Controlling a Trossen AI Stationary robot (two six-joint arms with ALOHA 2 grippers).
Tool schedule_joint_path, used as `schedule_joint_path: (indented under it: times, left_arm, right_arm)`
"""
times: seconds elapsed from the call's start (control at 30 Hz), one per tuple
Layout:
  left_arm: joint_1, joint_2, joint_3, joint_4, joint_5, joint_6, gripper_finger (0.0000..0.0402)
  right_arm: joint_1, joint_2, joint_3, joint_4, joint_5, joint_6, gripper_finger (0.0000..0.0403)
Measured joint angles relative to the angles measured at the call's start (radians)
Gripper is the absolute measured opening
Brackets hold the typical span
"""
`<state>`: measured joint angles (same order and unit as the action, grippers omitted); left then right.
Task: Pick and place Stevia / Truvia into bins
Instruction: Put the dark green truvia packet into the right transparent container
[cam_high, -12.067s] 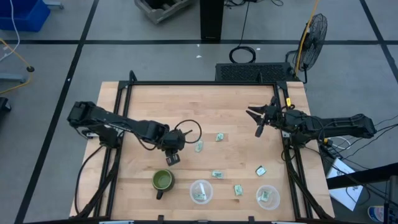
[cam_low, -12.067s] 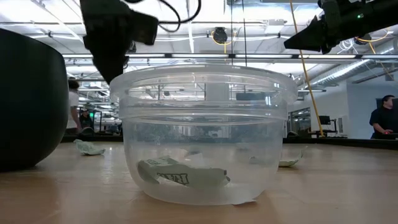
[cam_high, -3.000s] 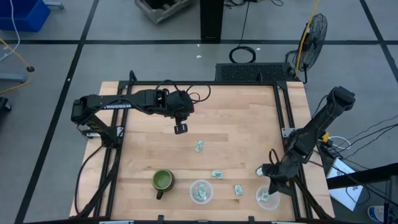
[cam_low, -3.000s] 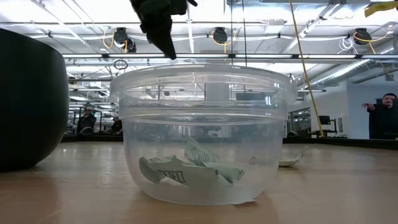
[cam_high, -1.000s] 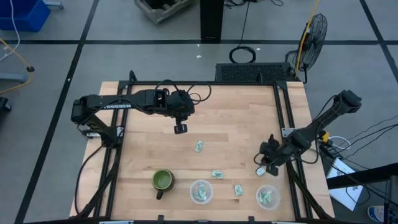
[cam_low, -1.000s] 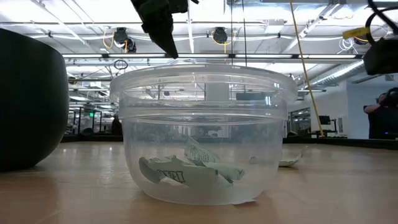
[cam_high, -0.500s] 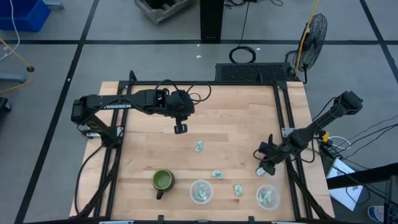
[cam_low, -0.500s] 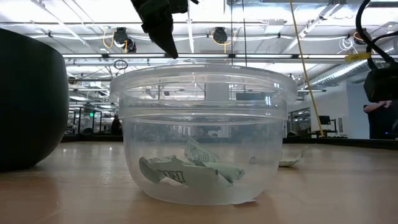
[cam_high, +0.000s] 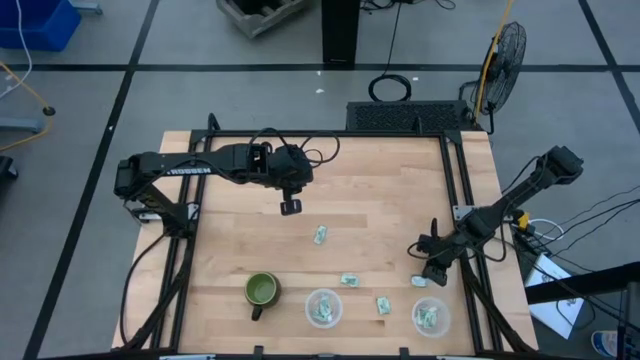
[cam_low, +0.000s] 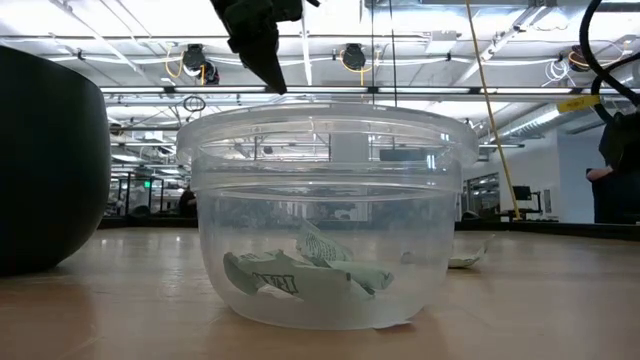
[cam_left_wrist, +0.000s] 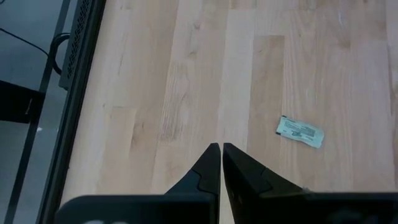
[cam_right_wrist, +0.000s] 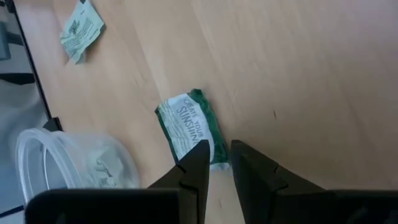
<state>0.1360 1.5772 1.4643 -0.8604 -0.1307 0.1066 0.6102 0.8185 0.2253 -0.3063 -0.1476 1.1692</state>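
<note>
Two clear round bins sit along the near edge of the wooden counter (cam_high: 400, 190): the left bin (cam_high: 323, 308) beside a dark green mug (cam_high: 261, 291), and the right bin (cam_high: 431, 316) toward the right corner, each with crumpled pale green packets inside. Four Stevia packets lie loose on the wood in the high view: one near the middle (cam_high: 319, 235), one just above the left bin (cam_high: 349, 280), one between the two bins (cam_high: 382, 305), and one just above the right bin (cam_high: 419, 281). The right tool (cam_high: 434, 272) hangs directly beside that last packet; in the right wrist view its two dark fingers (cam_right_wrist: 198, 163) stand slightly apart with a narrow gap, their tips at the near end of the green-and-white packet (cam_right_wrist: 188, 126), not clamped on it, with the right bin's rim (cam_right_wrist: 37, 155) close by and another packet (cam_right_wrist: 81, 28) farther off. The left tool (cam_high: 290, 206) hovers over the upper middle of the counter, well apart from the bins; the left wrist view shows its fingers (cam_left_wrist: 210, 163) pressed together, holding nothing, with one packet (cam_left_wrist: 300, 131) lying on the wood beyond.
</note>
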Motion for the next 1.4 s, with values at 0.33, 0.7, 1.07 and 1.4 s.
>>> schedule_joint_path:
  times: [0.33,0.7,1.07,1.4]
  left_arm:
    - [0.000,0.000,0.000,0.000,0.000,-0.031,0.0026]
    - [0.000,0.000,0.000,0.000,0.000,-0.032,0.0026]
    - [0.000,0.000,0.000,-0.001,0.000,-0.033,0.0026]
    - [0.000,0.000,0.000,-0.001,0.000,-0.034,0.0026]
  right_arm:
    - [0.000,0.044,0.003,0.053,-0.014,-0.067,0.0081]
    - [0.010,0.070,0.004,0.080,-0.007,-0.195,0.0149]
    - [0.047,0.189,0.003,0.104,0.052,-0.351,0.0138]
    - [0.048,0.290,0.003,0.117,0.116,-0.557,0.0122]
